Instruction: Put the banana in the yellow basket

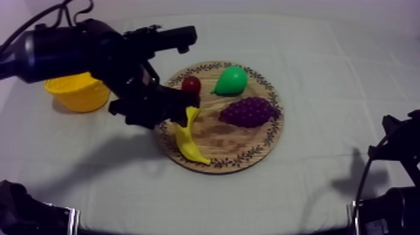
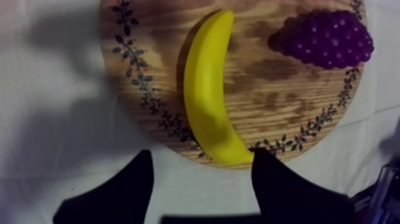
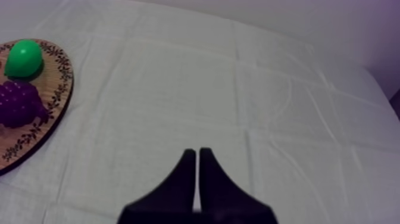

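As it leans over the wooden board (image 2: 149, 47), left gripper (image 2: 202, 154) spread apart above the banana (image 2: 208, 89), right gripper (image 3: 197, 152) pressed together.

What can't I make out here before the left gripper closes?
Top view: the left arm covers the banana's upper end and the wooden board's rim beside it.
Top view: the arm hides part of the yellow basket's inside.
Right wrist view: the picture's edge cuts off the board.
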`<state>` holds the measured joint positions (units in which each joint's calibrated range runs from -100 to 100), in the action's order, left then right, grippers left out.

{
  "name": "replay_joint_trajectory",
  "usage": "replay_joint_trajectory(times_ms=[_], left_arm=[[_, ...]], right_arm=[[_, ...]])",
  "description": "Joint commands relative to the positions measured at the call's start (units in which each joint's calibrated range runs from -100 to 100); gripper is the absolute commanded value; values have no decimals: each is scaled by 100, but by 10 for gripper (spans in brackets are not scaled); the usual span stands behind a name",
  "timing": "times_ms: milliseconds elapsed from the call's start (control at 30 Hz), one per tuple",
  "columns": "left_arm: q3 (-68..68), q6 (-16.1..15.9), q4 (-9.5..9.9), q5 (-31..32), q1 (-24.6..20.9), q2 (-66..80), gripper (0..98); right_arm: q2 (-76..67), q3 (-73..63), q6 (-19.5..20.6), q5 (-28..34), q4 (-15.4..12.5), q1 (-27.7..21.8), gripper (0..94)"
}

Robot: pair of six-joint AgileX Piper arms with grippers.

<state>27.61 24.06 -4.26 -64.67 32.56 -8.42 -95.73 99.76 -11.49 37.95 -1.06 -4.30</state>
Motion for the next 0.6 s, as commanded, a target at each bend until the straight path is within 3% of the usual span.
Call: replay_joint_trajectory(times_ms=[0,567], left_arm=[[-178,-7,-12,-109,2,-361,621],[-1504,165,35,-1144,151,-1932,617]], right_arm=[[-2,2,-1,4,1,1,3],[-2,2,-1,4,1,1,3]])
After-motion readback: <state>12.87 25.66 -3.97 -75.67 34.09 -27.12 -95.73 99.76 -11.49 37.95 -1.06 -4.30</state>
